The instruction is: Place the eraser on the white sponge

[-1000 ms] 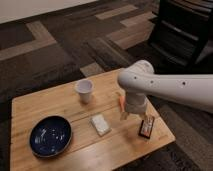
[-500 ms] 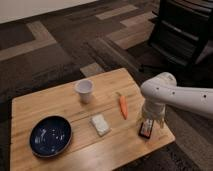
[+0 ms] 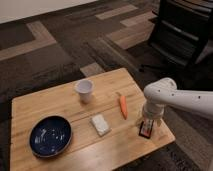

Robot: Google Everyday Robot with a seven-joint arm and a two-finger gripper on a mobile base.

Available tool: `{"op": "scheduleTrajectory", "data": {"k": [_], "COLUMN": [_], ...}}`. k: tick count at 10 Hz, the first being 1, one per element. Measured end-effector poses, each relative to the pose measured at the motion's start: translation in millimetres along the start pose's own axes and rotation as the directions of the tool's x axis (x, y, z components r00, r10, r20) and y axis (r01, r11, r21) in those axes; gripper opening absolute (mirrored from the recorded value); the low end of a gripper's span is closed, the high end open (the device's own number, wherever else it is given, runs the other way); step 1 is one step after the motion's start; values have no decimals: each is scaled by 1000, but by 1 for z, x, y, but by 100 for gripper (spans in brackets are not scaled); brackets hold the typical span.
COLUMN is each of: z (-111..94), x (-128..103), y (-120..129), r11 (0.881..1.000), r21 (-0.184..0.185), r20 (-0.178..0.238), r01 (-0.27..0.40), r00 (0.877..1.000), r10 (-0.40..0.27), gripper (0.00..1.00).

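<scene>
The eraser [image 3: 146,129], a small flat block with black edges and a red-orange face, lies near the right front corner of the wooden table [image 3: 60,107]. My gripper [image 3: 148,121] hangs straight above it, at the end of the white arm that comes in from the right, and hides the eraser's far end. The white sponge [image 3: 100,124], a small whitish-grey pad, lies in the middle of the table to the left of the eraser, apart from the gripper.
A slim orange carrot [image 3: 123,106] lies between sponge and eraser. A white paper cup [image 3: 84,91] stands behind the sponge. A blue bowl [image 3: 50,135] sits at the front left. A black chair [image 3: 182,30] stands at the back right on the carpet.
The arm has swung right from over the carrot to above the eraser and settled lower on it. The eraser, sponge, carrot, cup and bowl have not moved.
</scene>
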Motion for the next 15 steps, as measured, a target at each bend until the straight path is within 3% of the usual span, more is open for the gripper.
{"op": "scheduleTrajectory", "data": {"k": [2, 3, 4, 5, 6, 7, 9, 11, 13, 15], "z": [11, 13, 10, 4, -11, -30, -70, -96, -97, -91], "x": [-3, -4, -1, 2, 6, 9, 18, 21, 26, 40], "y": [5, 5, 8, 6, 8, 17, 54, 115, 162, 206], "r11": [1000, 1000, 1000, 999, 997, 995, 987, 957, 920, 871], "r21": [8, 16, 30, 51, 77, 94, 116, 129, 144, 153], "r20": [-12, -8, -10, -6, 7, 18, 19, 22, 9, 1], "r01": [11, 9, 7, 10, 18, 33, 108, 260, 365, 467], "r00": [1000, 1000, 1000, 1000, 1000, 999, 994, 964, 929, 881], "r10": [-10, -9, -7, -10, -18, -35, -111, -265, -370, -473], "gripper": [65, 56, 36, 24, 7, 0, 0, 0, 0, 0]}}
